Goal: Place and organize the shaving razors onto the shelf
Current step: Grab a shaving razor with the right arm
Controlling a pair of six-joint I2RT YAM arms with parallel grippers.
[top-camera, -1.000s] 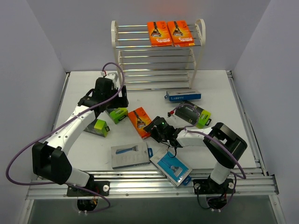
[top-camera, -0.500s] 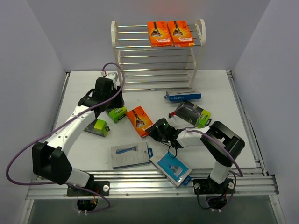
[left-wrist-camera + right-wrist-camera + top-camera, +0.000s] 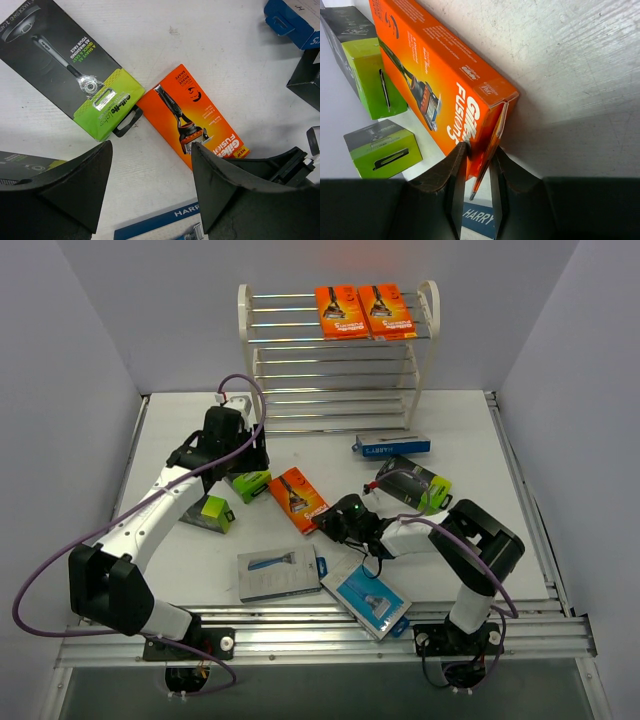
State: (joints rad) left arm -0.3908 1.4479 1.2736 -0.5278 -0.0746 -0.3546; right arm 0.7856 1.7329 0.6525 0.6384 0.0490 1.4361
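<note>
**White table, orange pack in the pinch**

White table under both my arms. My right gripper is nearly closed, its fingers nipping the end flap of the orange Gillette Fusion pack, which lies flat mid-table. My left gripper hovers half open and holds nothing, above a black-and-lime razor box. At the far edge, the shelf carries two orange packs side by side on its top tier.
</note>
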